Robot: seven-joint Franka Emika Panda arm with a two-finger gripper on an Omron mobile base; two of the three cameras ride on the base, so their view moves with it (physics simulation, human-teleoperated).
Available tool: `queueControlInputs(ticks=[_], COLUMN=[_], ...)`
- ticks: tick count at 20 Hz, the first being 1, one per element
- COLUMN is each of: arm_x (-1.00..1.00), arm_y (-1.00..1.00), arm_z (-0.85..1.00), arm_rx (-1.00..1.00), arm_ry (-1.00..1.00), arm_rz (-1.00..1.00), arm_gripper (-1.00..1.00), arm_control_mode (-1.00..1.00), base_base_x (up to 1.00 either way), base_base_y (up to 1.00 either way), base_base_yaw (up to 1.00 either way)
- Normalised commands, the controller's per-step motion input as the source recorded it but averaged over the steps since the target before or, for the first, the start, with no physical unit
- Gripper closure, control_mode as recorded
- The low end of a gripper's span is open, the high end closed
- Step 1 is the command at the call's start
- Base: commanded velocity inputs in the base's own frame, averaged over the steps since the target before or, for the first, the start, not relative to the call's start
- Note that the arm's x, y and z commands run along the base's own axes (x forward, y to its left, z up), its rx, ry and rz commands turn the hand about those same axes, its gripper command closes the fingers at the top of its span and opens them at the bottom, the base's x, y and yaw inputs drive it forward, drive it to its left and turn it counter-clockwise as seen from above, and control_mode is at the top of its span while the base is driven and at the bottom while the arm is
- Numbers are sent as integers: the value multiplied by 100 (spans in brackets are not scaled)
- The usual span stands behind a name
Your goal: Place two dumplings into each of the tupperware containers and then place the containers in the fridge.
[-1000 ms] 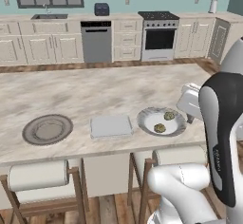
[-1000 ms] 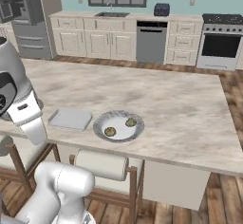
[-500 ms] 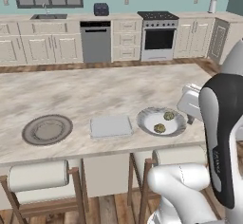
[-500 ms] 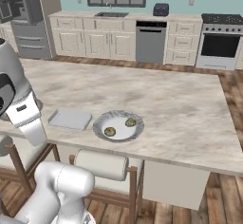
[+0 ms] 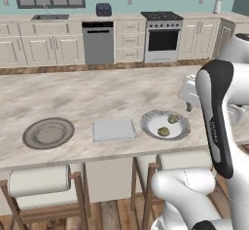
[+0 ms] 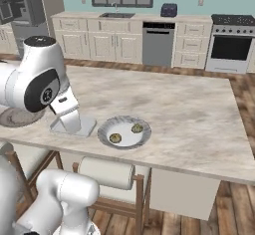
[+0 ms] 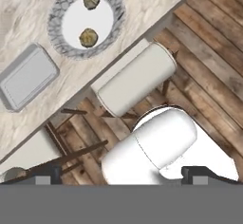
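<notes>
Nothing on the surface [image 5: 97, 92] had shifted since a second before; the arm had clearly moved. Two dumplings [image 5: 164, 131] sat in a white bowl [image 5: 148, 119] near the front edge, apart from each other. One grey container [image 5: 113, 129] lay just beside the bowl, empty, with a round plate [image 5: 48, 132] further along. The fingers [image 7: 123, 173] stood spread wide, holding nothing, well back from that front edge. The dumplings looked soft, light and easily squashed; a gentle pinch across the plump middle seemed safest.

marble counter [image 5: 97, 95] (matt), wood floor [image 7: 209, 52]
</notes>
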Motion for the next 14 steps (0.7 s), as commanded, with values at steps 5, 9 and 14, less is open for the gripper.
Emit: queueControlInputs(ticks=[5,9,14], arm_x=[100,77,47], arm_y=[-17,0,-3], arm_z=[-64,-86,-68], arm_rx=[0,-6,-6], arm_ry=[0,0,4], arm_rz=[6,3,0], arm_gripper=[-100,-100,-100], arm_control_mode=[-100,-100,-100], base_base_x=[0,0,0], base_base_y=[0,0,0], base_base_yaw=[0,0,0])
